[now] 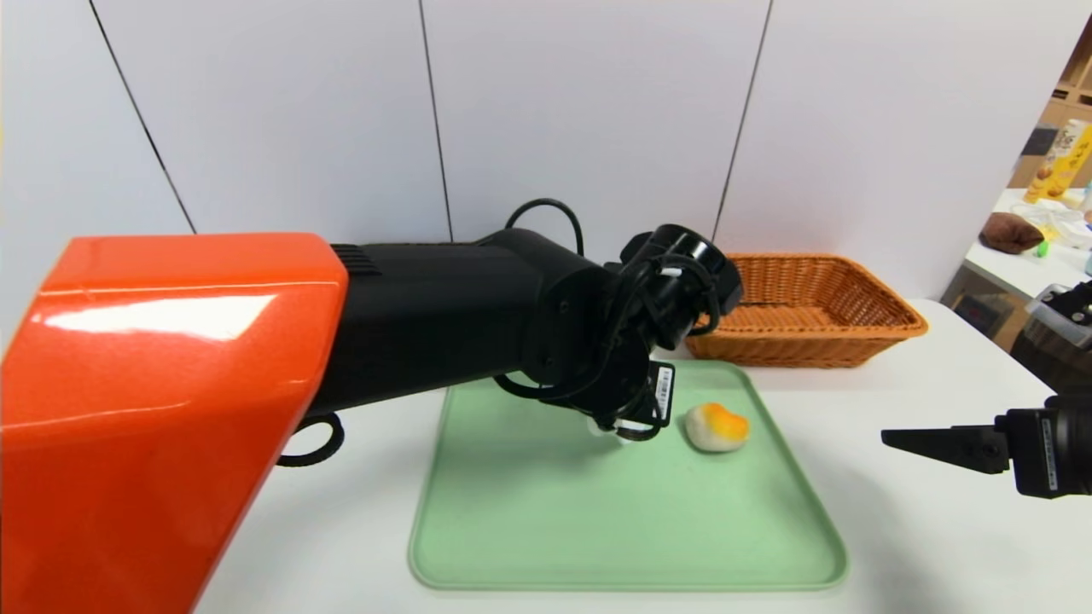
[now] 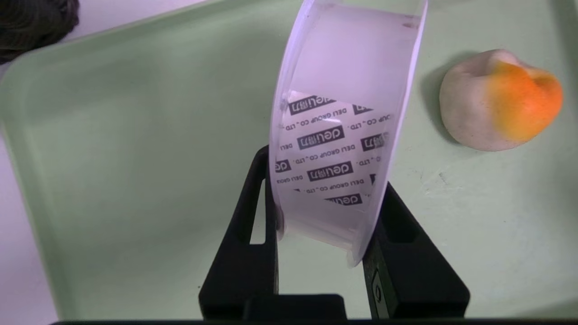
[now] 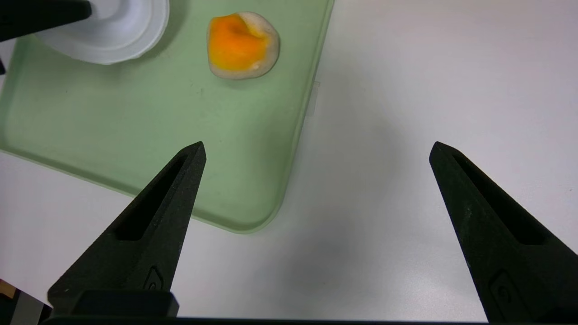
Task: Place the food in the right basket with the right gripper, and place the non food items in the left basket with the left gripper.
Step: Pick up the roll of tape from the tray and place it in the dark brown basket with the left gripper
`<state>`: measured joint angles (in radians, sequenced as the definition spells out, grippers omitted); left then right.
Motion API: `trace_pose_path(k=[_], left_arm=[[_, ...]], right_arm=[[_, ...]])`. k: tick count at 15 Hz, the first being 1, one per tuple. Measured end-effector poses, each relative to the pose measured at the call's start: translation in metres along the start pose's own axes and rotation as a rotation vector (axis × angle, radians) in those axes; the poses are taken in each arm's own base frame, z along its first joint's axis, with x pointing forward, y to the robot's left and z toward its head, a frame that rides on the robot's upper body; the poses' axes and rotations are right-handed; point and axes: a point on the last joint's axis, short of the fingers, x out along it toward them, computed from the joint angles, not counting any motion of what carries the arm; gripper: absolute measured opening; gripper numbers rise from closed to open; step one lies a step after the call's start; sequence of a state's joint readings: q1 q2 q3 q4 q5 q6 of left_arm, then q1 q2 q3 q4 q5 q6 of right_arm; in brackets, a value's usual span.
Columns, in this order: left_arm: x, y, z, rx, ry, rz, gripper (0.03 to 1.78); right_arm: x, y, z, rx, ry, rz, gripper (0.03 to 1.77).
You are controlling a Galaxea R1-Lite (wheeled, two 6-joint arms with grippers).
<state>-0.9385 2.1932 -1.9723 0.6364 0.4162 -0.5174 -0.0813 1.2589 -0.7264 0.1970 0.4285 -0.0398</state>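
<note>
The left arm (image 1: pixel 409 315), orange shell and black forearm, reaches in from the left across the table (image 1: pixel 896 529) and over the green tray (image 1: pixel 597 529). The left gripper (image 2: pixel 323 212) is down at the tray's far middle, and its two black fingers (image 2: pixel 246 253) are clamped tight on a roll of clear tape (image 2: pixel 343 122), one on each flat side, the roll standing on edge. Read the core through the tape: "deli" in dark boxes, over and over, with "DELI GROUP CO., LTD." between them. In the head view only a sliver of that roll peeks out under the wrist. Just right of it, on the tray and apart from the tape, sits the bun (image 1: pixel 717 426), pale dough with an orange patch on top, untouched. Behind the tray, toward the right, a brown wicker basket (image 1: pixel 819 341) rests against the wall. Over at the far right, the right gripper (image 3: pixel 316 151) hangs above bare table beside the tray's right edge, fingers spread wide, holding nothing.
</note>
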Motion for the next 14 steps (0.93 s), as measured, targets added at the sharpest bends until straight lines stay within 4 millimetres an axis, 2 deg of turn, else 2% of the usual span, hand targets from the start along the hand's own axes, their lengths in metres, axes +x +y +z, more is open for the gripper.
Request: trace_pose_path(k=[2,4,8,11,14], left_arm=[[-0.016,0.010,0.011,-0.014,-0.045,0.015,0.51],[-0.032,0.030,0.027,-0.035,-0.098,0.037,0.51],[-0.064,0.085,0.061,-0.071,-0.204,0.096,0.51],[-0.073,0.125,0.080,-0.099,-0.265,0.163,0.51],[-0.068,0.153,0.087,-0.114,-0.270,0.225,0.51]], right_arm=[[-0.001,0.000,0.000,0.000,-0.003,-0.004,1.71],[-0.002,-0.001,0.000,-0.004,-0.006,-0.007,1.71],[-0.003,0.000,0.000,-0.006,-0.010,-0.006,1.71],[-0.003,0.000,0.001,-0.007,-0.013,-0.006,1.71],[-0.002,-0.001,0.001,-0.008,-0.013,-0.006,1.71]])
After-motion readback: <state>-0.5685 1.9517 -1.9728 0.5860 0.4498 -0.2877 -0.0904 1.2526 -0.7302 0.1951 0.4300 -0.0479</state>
